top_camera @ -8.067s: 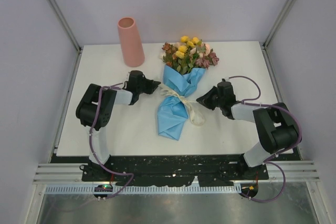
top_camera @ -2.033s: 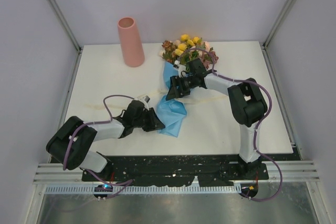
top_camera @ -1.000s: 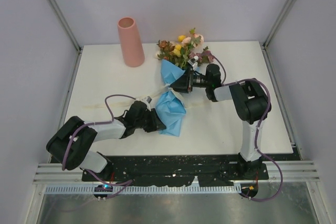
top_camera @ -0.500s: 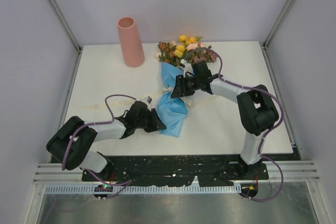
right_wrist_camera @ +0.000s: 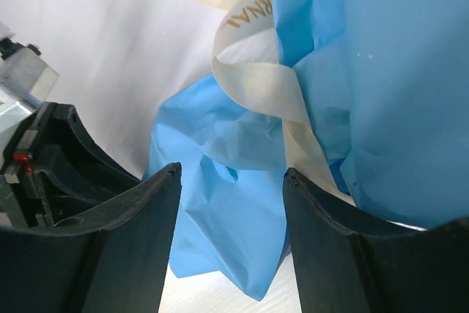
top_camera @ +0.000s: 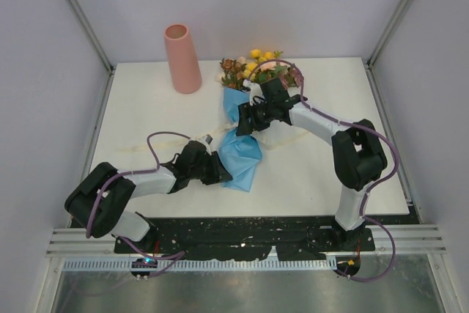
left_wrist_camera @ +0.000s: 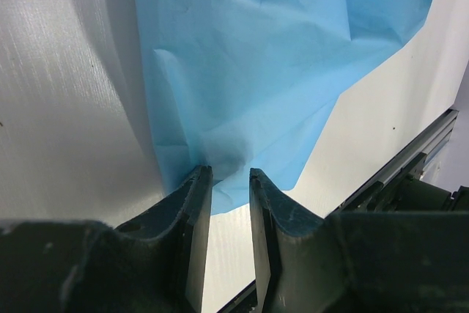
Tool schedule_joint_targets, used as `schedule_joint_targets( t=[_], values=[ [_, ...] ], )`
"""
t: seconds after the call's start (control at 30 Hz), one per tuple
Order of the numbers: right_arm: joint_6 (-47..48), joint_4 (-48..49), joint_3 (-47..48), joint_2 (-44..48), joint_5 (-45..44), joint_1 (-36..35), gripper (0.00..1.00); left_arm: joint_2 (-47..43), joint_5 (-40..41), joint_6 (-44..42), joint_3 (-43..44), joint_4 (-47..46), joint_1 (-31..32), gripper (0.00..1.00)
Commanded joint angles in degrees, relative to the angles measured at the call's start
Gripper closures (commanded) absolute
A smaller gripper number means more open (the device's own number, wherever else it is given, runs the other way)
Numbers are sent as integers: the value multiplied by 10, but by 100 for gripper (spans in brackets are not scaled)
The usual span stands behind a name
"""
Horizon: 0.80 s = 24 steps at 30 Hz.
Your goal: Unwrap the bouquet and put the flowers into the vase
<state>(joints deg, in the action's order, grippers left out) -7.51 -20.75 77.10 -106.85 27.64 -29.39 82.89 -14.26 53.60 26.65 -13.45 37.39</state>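
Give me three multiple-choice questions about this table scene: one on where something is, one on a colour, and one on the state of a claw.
1. Where does the vase stand?
A. at the table's far edge, left of the flowers
B. at the near edge
C. right of the flowers

2. What colour is the wrapping paper?
A. red
B. blue
C. green

3. How is the right claw?
A. shut on the vase
B. shut on a stem
C. open

Answers:
1. A, the top view shows it upright at the back, left of the blooms.
2. B, the sheet is blue in every view.
3. C, its jaws stand apart above the paper and the ribbon.
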Motion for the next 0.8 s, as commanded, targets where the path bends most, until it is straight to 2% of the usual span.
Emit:
schedule_joint_targets(
  t=[0.0,0.3,0.5,0.77],
  values=[
    [21,-29,59,12,25,3,37,-2,24,-14,9,29,1,68],
    [43,-82,137,-55,36,6,36,-1,25,-14,12,32,1,68],
    [56,-97,142,-90,54,9,35,3,23,-10,9,26,3,69],
    [72,-105,137,-83,26,10,28,3,22,-9,8,22,4,69]
  ],
)
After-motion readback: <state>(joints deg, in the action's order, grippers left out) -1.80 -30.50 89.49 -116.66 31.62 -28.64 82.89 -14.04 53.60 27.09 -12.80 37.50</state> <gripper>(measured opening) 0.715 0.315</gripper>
